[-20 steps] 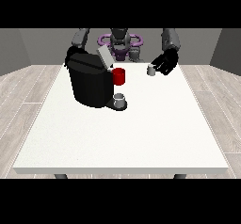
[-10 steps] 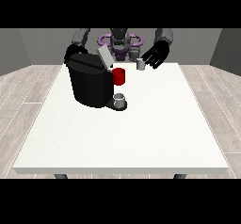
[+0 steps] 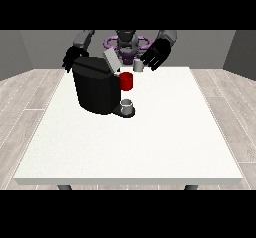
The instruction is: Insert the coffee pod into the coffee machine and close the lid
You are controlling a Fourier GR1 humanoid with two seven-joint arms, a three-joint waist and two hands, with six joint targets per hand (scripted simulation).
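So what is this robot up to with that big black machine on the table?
It is loading a coffee machine. The robot hand at the view's right holds a small grey coffee pod up in the air, just beside the machine's raised lid. The other robot hand sits behind the machine at the view's left. A small cup waits under the spout. The pod is not yet in.

One view only: the camera stands across the white table [image 3: 150,142], raised, looking down and facing the robot [image 3: 127,39], small at the far edge, whole tabletop visible
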